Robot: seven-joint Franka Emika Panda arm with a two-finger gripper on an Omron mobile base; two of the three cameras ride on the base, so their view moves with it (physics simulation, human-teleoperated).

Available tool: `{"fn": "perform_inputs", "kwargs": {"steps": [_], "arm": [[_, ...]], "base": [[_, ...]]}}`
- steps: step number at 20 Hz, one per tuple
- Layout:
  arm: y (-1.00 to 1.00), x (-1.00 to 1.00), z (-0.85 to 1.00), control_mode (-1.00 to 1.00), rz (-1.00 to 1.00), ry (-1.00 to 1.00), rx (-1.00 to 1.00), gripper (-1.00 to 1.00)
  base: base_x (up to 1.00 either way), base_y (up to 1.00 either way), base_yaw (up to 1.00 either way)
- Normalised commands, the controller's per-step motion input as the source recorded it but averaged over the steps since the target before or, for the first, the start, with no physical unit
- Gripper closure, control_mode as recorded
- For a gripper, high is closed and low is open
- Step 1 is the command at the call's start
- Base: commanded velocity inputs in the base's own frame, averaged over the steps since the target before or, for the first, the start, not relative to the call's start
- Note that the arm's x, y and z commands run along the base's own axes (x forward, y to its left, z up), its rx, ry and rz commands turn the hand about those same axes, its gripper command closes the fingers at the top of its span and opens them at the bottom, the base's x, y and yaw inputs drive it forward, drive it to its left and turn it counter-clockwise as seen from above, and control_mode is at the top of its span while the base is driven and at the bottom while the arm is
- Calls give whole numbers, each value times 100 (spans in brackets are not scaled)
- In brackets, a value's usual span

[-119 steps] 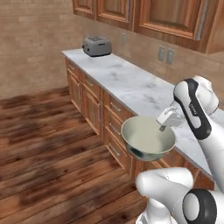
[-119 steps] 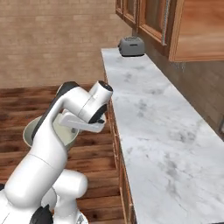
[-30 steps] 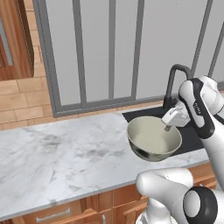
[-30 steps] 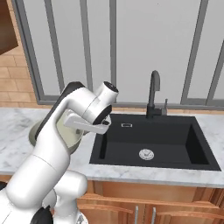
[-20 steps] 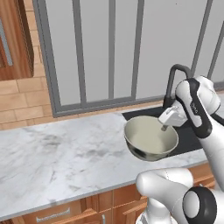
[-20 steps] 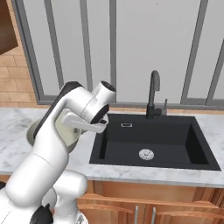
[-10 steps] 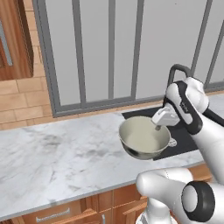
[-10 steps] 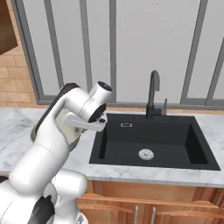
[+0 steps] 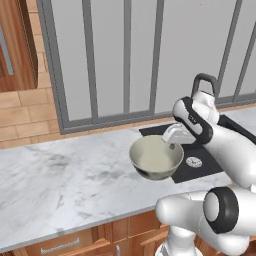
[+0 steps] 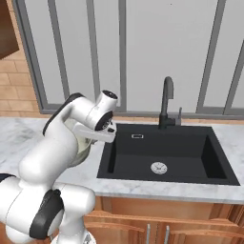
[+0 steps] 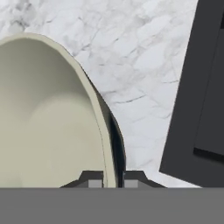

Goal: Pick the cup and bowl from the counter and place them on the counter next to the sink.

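Over the counter (image 9: 60,175), just left of the sink (image 9: 200,155), the bowl (image 9: 156,159) hangs in the air, upright with its cream inside facing up. Pincer (image 11: 113,177) is clamped on the bowl's rim at its sink-side edge, one fingertip inside the wall, one outside, so the bowl sticks out leftward from the pincer, away from the basin. Below the bowl is bare marble; the sink's black edge lies right beside it. Key relation for the coming move: bowl sits above counter, not above the basin, with the drop spot straight below. My read: lowering comes next, then release. Right base view has the bowl (image 10: 81,143) mostly hidden behind the arm, left of the sink (image 10: 162,157) and faucet (image 10: 167,102).
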Motion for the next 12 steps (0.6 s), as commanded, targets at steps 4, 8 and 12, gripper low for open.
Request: {"fn": "perform_inputs", "kwargs": {"steps": [4,8,12], "arm": [[17,9,-16,-100,-11,0,-1,100],[22,11,-27,-100,-10,0,0,100],[16,7,-16,-100,-7,1,-1,100]], "base": [[0,0,0],[0,0,0],[0,0,0]]}}
